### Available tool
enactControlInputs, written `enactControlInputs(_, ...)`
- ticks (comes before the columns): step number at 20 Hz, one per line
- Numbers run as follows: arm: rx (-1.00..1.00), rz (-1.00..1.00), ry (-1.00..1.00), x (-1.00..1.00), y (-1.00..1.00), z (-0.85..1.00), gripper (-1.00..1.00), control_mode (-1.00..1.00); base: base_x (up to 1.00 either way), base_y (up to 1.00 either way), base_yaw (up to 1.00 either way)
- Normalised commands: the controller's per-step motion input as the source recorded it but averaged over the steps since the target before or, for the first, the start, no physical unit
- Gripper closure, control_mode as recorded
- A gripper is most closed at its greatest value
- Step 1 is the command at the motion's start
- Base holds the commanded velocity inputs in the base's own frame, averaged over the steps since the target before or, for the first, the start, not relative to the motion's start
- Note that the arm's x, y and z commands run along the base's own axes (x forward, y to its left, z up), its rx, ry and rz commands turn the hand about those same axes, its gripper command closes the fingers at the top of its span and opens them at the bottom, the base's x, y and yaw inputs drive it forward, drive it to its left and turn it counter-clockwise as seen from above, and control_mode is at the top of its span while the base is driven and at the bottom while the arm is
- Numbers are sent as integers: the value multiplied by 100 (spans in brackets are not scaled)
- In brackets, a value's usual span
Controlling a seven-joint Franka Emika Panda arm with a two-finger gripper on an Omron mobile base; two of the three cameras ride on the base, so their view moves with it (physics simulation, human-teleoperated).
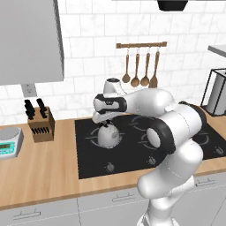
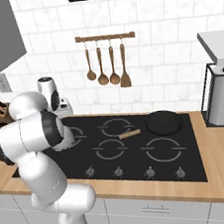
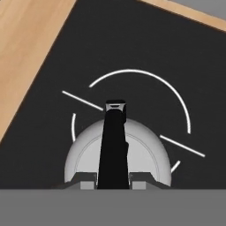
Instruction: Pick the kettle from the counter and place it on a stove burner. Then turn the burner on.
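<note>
Glossy white rounded arm (image 1: 176,132) with dark joints.

No legible text, labels, brands or numbers anywhere; display on grey kitchen scale (image 1: 9,148) too blurred.

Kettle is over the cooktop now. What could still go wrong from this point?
The kettle overlaps just one side of the burner ring in the hand view, so it may end up off-centre. The gripper grips its black handle, so opening before the kettle rests flat could tip it. The knobs sit close, risking a bump.
</note>
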Motion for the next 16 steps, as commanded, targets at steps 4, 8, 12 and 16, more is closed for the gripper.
enactControlInputs(4,0,0,0,3,0,-3,100,-100,0,0,0)
enactControlInputs(8,0,0,0,32,0,18,100,-100,0,0,0)
enactControlInputs(12,0,0,0,56,0,4,100,-100,0,0,0)
enactControlInputs(16,0,0,0,39,0,0,100,-100,0,0,0)
